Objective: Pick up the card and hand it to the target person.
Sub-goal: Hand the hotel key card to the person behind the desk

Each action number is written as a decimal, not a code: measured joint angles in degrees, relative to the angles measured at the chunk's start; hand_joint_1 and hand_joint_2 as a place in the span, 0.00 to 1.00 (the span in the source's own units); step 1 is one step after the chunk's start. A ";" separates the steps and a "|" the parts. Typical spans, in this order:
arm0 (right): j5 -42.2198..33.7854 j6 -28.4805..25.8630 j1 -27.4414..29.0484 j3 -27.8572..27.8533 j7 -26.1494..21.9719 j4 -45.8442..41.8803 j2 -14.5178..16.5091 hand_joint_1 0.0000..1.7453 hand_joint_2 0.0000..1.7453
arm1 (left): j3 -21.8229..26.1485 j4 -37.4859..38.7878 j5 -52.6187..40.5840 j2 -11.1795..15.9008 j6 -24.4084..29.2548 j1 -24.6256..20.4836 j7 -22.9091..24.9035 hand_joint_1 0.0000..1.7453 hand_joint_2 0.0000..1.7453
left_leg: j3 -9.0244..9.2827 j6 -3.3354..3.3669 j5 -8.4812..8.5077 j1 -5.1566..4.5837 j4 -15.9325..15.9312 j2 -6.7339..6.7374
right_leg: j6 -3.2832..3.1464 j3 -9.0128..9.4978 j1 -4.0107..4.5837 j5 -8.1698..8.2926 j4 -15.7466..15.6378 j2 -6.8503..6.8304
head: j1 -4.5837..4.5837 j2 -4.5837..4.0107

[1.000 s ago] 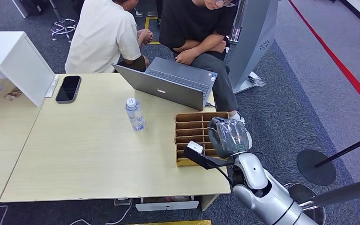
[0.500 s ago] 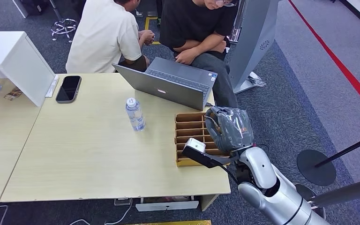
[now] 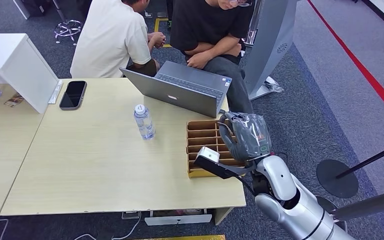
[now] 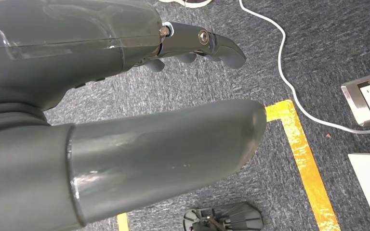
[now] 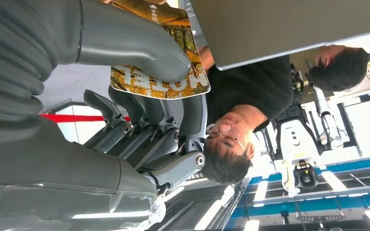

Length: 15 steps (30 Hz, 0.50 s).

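My right hand (image 3: 243, 137) hovers over the right side of the brown slotted card box (image 3: 205, 145) on the table. In the right wrist view its thumb (image 5: 139, 43) and fingers (image 5: 173, 120) pinch a card (image 5: 173, 79) printed with yellow autumn leaves and white letters. A person in a black shirt (image 3: 207, 25) sits behind the open laptop (image 3: 182, 87), just beyond the hand. Another person in a cream shirt (image 3: 111, 37) sits to the left with their back turned. My left hand (image 4: 125, 110) hangs over the carpet, holding nothing, its fingers apart.
A water bottle (image 3: 144, 122) stands mid-table and a black phone (image 3: 73, 94) lies at the far left. A white box (image 3: 15, 65) sits on the adjoining table. A grey pillar (image 3: 272, 45) and black stand bases (image 3: 337, 178) are on the carpet to the right.
My right hand has lifted from the card box and moved a little up and toward the person in black. Over the last half second it barely shifted.
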 joint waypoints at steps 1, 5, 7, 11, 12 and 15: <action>-0.24 0.19 -0.45 -0.01 0.11 0.05 -0.04 0.94 1.00 | 0.00 0.00 -0.20 -0.01 -0.04 -0.02 0.08 0.00 0.00 | 0.00 0.00 0.00 0.00 0.00 0.00 | 0.00 0.00 0.00 0.00 0.00 0.00 | 0.00 0.00; -4.91 1.04 -3.93 -0.22 -0.05 2.35 -0.17 0.93 1.00 | 0.00 0.00 -1.39 0.01 -0.57 -0.48 0.82 0.00 0.00 | -0.01 0.00 0.00 0.00 0.00 0.01 | 0.00 0.00 0.00 0.00 0.00 0.00 | 0.00 0.00; -7.72 1.31 -6.68 -0.27 -0.57 5.80 -0.18 0.91 1.00 | -0.01 0.00 -2.22 0.02 -1.11 -1.02 1.38 0.00 0.00 | -0.02 0.00 0.01 0.00 0.00 -0.01 | 0.01 0.00 0.00 0.01 0.00 -0.01 | 0.00 0.00; -10.85 0.65 -12.45 -0.25 -2.30 15.35 -0.11 0.90 1.00 | -0.07 0.00 -3.63 -0.01 -2.09 -2.00 2.69 0.00 0.00 | -0.05 -0.01 0.04 -0.01 0.01 -0.05 | 0.01 0.00 -0.01 0.03 0.01 -0.03 | -0.01 0.00; -11.53 0.10 -13.73 -0.25 -3.19 17.93 -0.08 0.91 1.00 | -0.09 0.00 -3.78 -0.01 -2.16 -2.19 2.83 0.00 0.00 | -0.05 0.00 0.04 -0.01 0.01 -0.07 | 0.01 0.00 -0.01 0.04 0.01 -0.05 | 0.01 0.00; -12.46 -0.93 -16.13 -0.24 -4.63 23.80 0.10 0.92 1.00 | -0.15 0.00 -3.97 -0.01 -2.23 -2.52 2.92 0.00 0.00 | -0.08 -0.01 0.04 -0.01 0.02 -0.11 | 0.01 -0.01 -0.01 0.03 0.01 -0.08 | 0.01 0.00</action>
